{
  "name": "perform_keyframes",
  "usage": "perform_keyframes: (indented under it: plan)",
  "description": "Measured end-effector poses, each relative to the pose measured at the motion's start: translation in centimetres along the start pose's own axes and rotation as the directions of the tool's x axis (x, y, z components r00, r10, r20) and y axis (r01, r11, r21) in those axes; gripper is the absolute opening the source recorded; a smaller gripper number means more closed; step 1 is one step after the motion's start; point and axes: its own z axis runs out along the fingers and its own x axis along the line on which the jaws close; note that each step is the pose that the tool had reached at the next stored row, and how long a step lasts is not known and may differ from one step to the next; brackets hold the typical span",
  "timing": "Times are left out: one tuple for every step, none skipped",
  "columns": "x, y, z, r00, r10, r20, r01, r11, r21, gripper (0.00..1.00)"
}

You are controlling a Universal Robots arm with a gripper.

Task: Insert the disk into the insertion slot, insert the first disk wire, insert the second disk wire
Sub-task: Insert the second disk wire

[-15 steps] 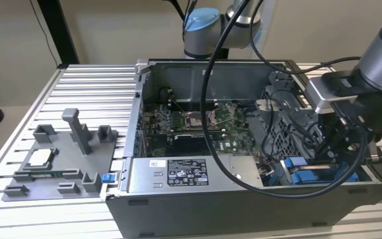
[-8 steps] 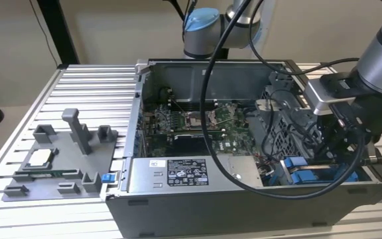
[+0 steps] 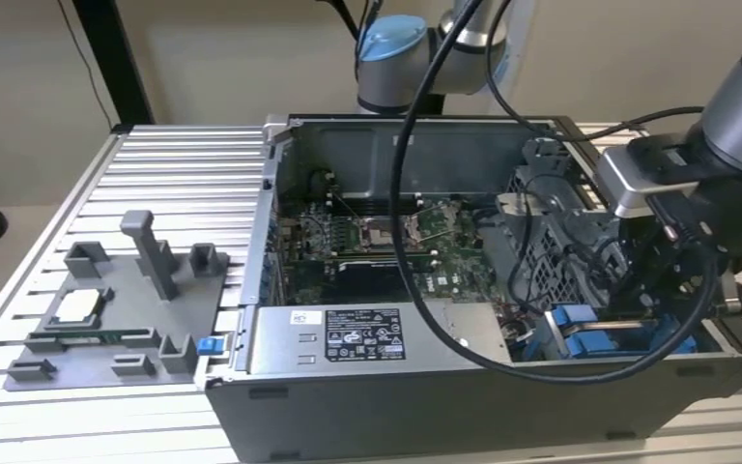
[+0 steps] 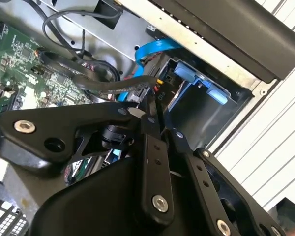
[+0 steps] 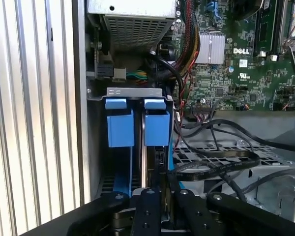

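The insertion slot is a grey metal bay in the case's front corner, at the exterior view's right. The disk stands down in it; I see its blue frame, two blue tabs and a thin edge. My gripper hangs right over the disk's end. A flat black disk wire runs across the perforated cage to the fingertips, and its connector is mostly hidden. In the second wrist view the gripper tip is beside the wire and a blue cable.
The open computer case lies on a ribbed aluminium table. Inside are the green motherboard, a labelled power-supply box and loose black cables. A grey fixture with parts sits at the exterior view's left.
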Motion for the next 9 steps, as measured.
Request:
perform_keyframes:
  plan:
    - [-0.05,-0.03,-0.44,1.0000,0.000,0.0002,0.000,1.0000,-0.0001,1.00]
    - [-0.11,-0.07,-0.90,1.0000,0.000,0.0000,0.000,1.0000,-0.0001,1.00]
    - [-0.14,-0.09,-1.20,1.0000,0.000,-0.0003,0.000,1.0000,-0.0001,1.00]
    - [-0.15,-0.10,-1.27,1.0000,0.000,-0.0002,0.000,1.0000,-0.0001,1.00]
    - [-0.15,-0.10,-1.27,1.0000,0.000,0.0000,0.000,1.0000,-0.0001,1.00]
    - [-0.16,-0.10,-1.27,1.0000,0.000,0.0001,0.000,1.0000,-0.0001,1.00]
    - [-0.16,-0.10,-1.29,1.0000,0.000,0.0001,0.000,1.0000,0.0000,1.00]
    - [-0.18,-0.11,-1.43,1.0000,0.000,-0.0003,0.000,1.0000,0.0001,1.00]
    - [-0.22,-0.14,-1.69,1.0000,0.000,-0.0002,0.000,1.0000,0.0002,1.00]
